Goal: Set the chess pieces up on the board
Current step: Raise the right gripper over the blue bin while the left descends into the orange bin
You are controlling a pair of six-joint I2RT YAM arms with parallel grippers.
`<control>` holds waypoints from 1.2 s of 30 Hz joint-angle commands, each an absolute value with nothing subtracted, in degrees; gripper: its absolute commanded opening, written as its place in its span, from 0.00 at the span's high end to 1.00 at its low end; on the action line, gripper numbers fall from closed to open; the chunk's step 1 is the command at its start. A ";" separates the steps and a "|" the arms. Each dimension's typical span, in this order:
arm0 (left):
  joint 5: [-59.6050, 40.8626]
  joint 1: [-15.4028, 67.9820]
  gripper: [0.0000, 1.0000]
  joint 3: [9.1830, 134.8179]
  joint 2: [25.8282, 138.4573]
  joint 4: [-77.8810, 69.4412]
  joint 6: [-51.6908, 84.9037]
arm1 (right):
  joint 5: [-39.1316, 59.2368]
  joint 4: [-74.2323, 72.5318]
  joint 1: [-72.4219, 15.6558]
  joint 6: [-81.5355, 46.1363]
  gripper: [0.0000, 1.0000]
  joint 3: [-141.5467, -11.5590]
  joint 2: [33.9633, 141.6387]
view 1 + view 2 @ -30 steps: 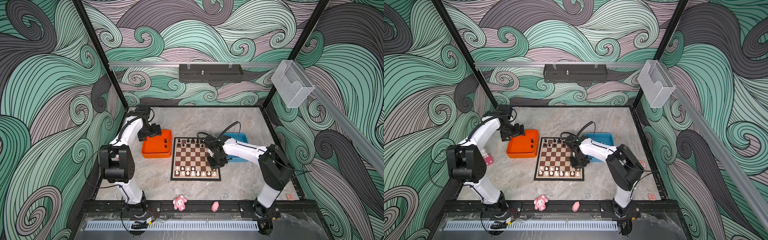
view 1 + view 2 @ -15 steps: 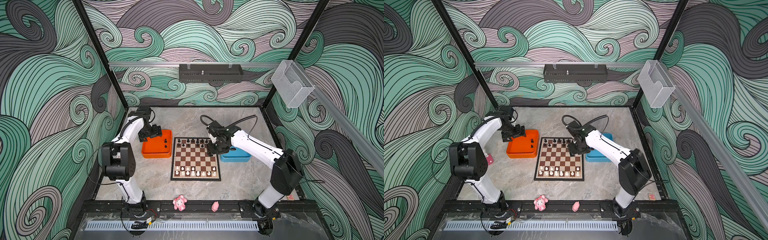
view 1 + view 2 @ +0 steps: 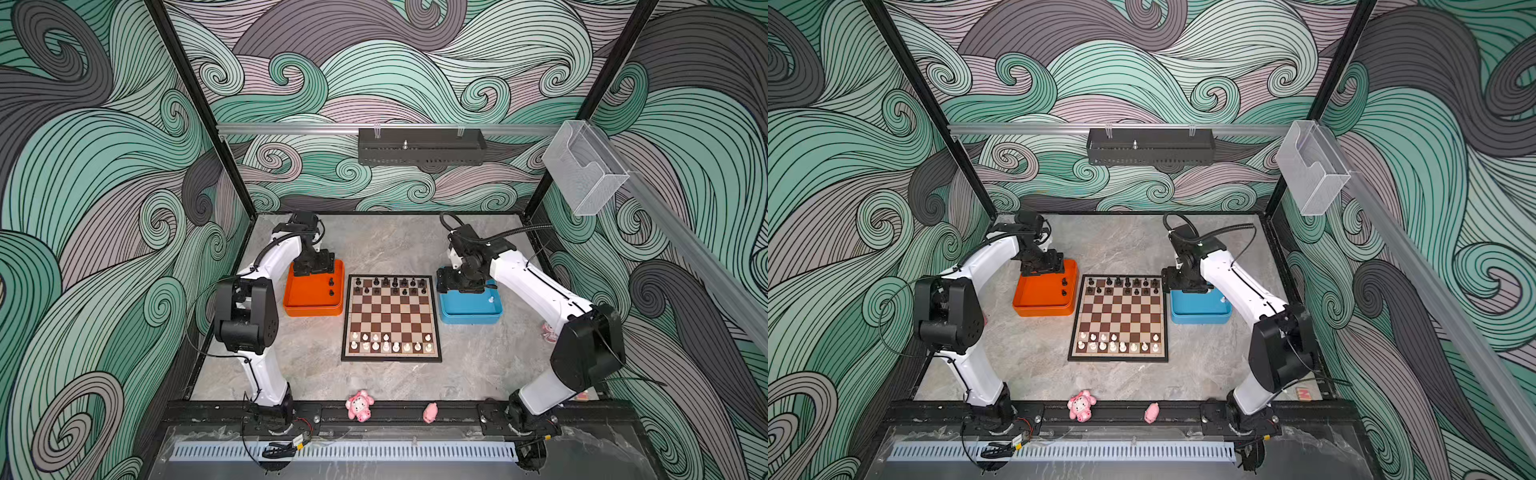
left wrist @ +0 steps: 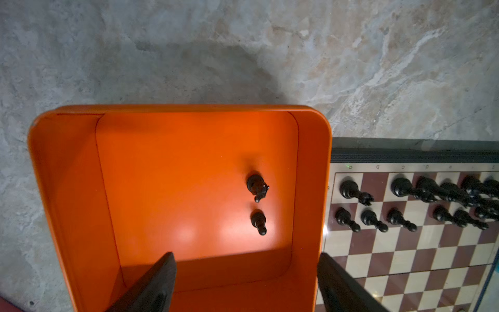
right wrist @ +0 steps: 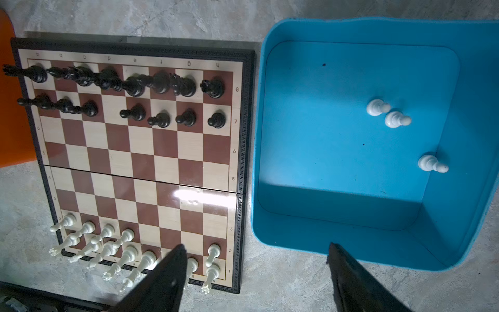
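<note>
The board point(image 3: 390, 320) point(image 3: 1119, 318) lies mid-table. Black chess pieces point(image 3: 390, 284) stand in its far two rows, with a gap in each, and white ones point(image 3: 388, 343) stand in the near rows. Left of it, the orange tray point(image 3: 305, 305) holds a black knight point(image 4: 258, 187) and a black pawn point(image 4: 259, 221). My left gripper point(image 4: 244, 255) point(image 3: 312, 270) hovers open and empty over that tray's far end. To the right, the blue tray point(image 5: 337, 162) point(image 3: 469, 318) holds three white pawns point(image 5: 395, 119). My right gripper point(image 5: 256, 245) point(image 3: 459, 286) hangs open and empty above that tray's far left corner.
Two pink figurines point(image 3: 359, 405) point(image 3: 430, 412) lie at the front rail, and another point(image 3: 548, 332) sits by the right arm. A black box point(image 3: 419, 146) hangs on the back rail. A clear holder point(image 3: 582, 168) is on the right wall.
My right gripper has left the board's right side, swung back over the blue tray and opened. The left gripper has stayed over the orange tray.
</note>
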State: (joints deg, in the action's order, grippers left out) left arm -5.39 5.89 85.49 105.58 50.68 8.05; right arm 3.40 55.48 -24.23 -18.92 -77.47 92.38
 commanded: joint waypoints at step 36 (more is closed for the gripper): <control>-4.40 9.48 0.63 82.62 114.26 42.96 0.35 | 6.15 54.25 -18.74 -17.31 0.17 -74.42 91.19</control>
State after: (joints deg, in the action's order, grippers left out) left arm -4.49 9.15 82.81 113.19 43.16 0.58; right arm 5.28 54.50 -19.25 -17.56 -75.11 92.01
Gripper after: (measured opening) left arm 0.383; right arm 0.827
